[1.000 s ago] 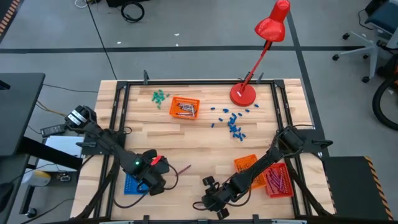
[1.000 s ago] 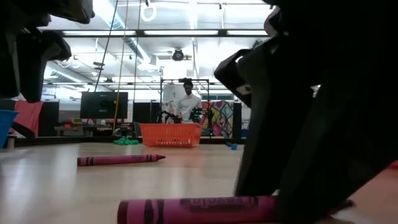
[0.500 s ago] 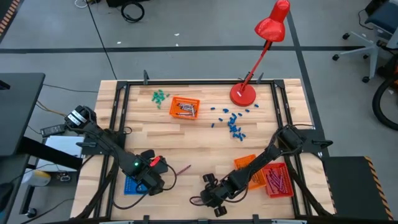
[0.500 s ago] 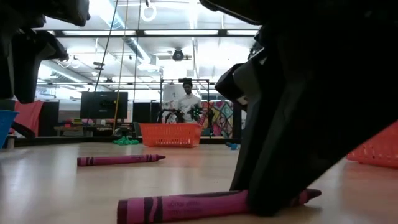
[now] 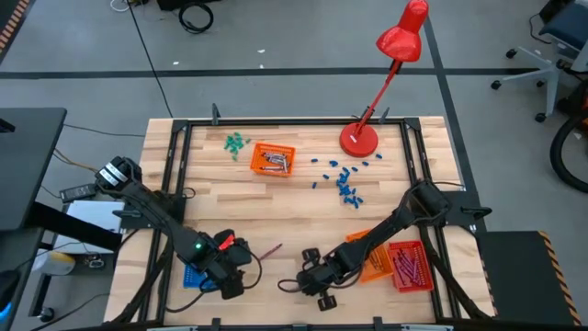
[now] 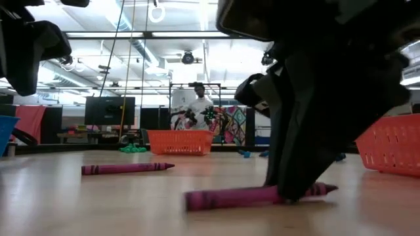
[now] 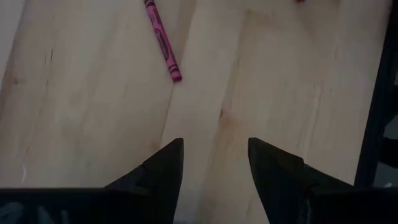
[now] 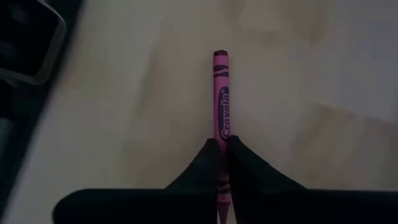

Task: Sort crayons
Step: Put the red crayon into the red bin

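Right pincer (image 8: 222, 149): low over the worktop (image 5: 294, 198) near the front edge, fingers pinched onto one end of a magenta crayon (image 8: 221, 106); that crayon lies on the wood, most of its length sticking out past the fingertips.
Left pincer (image 7: 214, 162): fingers spread apart and holding nothing, above bare wood toward the front-left corner.
Second magenta crayon (image 7: 163, 40): flat on the worktop, apart from the left pincer and untouched.
Orange basket near the back edge (image 5: 273, 158): several crayons inside.
Red-orange basket at the front-right corner (image 5: 411, 267): red crayons inside.
Blue tray (image 5: 194, 274): front-left, partly under the left arm.
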